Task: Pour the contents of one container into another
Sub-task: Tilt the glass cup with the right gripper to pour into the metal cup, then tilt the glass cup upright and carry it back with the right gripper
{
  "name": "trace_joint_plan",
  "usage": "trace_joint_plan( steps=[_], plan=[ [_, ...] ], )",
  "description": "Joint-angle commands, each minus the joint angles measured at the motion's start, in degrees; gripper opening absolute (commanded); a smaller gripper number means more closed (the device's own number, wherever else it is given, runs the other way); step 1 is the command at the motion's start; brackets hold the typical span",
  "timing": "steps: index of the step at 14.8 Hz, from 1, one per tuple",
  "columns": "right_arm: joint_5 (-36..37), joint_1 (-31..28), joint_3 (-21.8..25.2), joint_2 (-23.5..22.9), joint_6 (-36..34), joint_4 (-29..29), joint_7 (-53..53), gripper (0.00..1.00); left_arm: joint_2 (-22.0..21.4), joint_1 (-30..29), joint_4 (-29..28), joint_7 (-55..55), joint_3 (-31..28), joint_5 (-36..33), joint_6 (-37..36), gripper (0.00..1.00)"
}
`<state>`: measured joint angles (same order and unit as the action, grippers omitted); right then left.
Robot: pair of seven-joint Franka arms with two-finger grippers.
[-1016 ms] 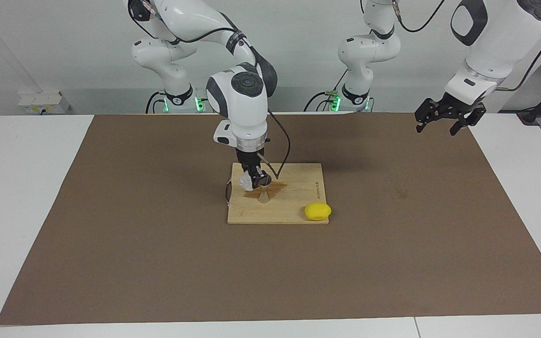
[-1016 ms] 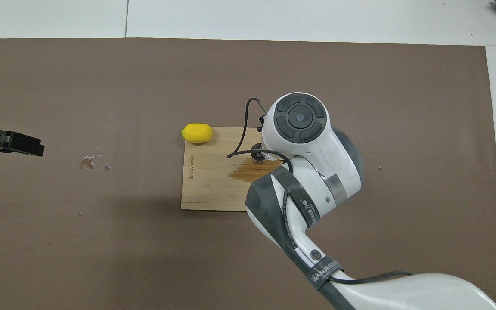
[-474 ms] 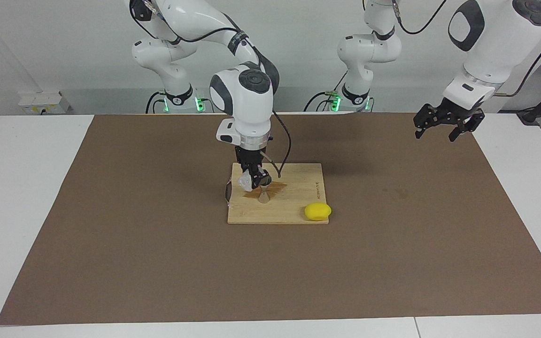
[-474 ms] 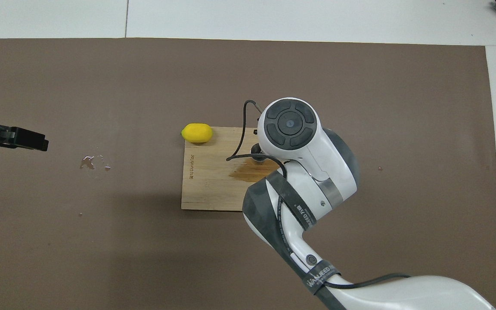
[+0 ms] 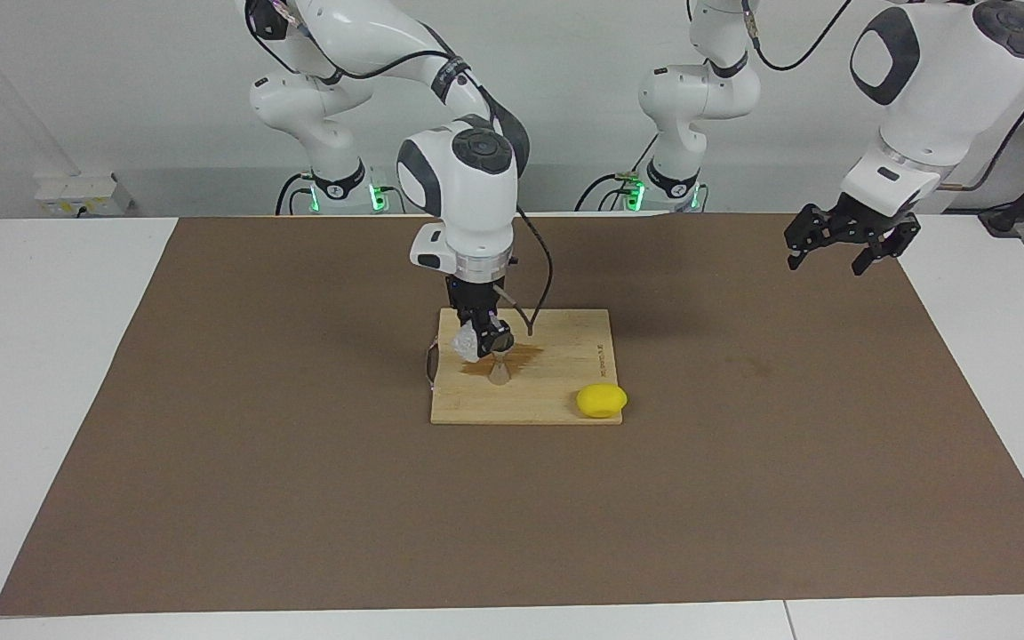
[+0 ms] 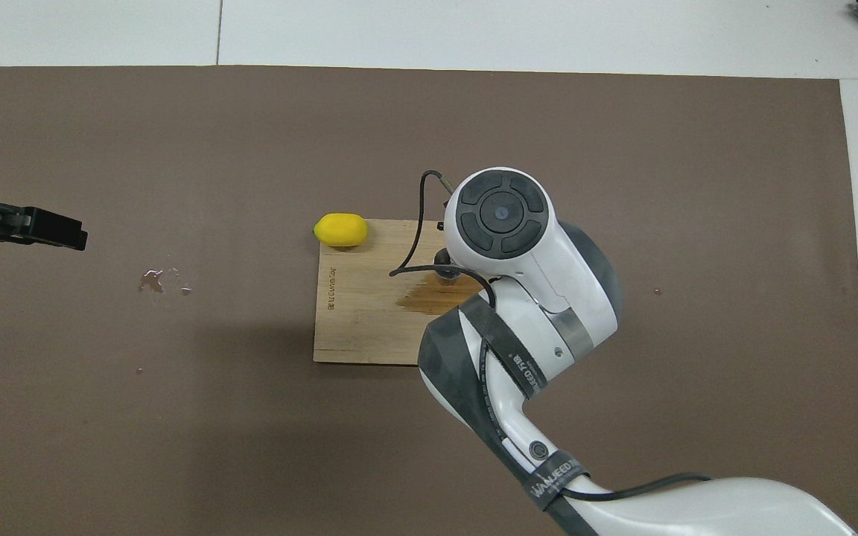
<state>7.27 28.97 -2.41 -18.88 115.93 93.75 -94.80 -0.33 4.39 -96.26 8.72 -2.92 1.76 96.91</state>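
Note:
A small clear glass cup (image 5: pixel 465 345) hangs tilted in my right gripper (image 5: pixel 480 340), which is shut on it, its mouth leaning toward the metal jigger (image 5: pixel 500 370). The hourglass-shaped jigger stands upright on the wooden board (image 5: pixel 556 378), just under the cup. From overhead the right arm hides the cup, and only a dark bit of the jigger (image 6: pixel 445 274) shows at the arm's edge. My left gripper (image 5: pixel 827 260) waits open and holds nothing, raised over the brown mat toward the left arm's end of the table; its fingers (image 6: pixel 56 232) show overhead.
A yellow lemon (image 5: pixel 602 400) rests at the board's corner, farther from the robots than the jigger. A dark wet stain (image 5: pixel 525 357) spreads on the board beside the jigger. A small clear puddle (image 6: pixel 163 281) lies on the brown mat (image 5: pixel 299 498) toward the left arm's end.
The right arm's wrist has held still while the cup stays tilted over the jigger. The left gripper has drifted slightly in the air.

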Motion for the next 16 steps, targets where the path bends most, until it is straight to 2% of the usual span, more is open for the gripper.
trace_joint_plan(
  steps=[1,12,16],
  plan=[
    [-4.2,-0.9,-0.2,-0.5,-0.9,-1.5,-1.6,0.00,1.1,1.2,0.9,-0.8,-1.0,-0.9,-0.7,1.00],
    [-19.9,-7.9,-0.3,-0.2,-0.5,0.1,-0.2,0.00,0.3,0.6,0.2,-1.1,-0.6,-0.9,-0.8,1.00],
    [-33.0,-13.8,-0.2,1.6,-0.1,5.4,8.2,0.00,0.3,-0.9,0.2,-1.1,0.5,-0.9,-1.0,1.00]
  ],
)
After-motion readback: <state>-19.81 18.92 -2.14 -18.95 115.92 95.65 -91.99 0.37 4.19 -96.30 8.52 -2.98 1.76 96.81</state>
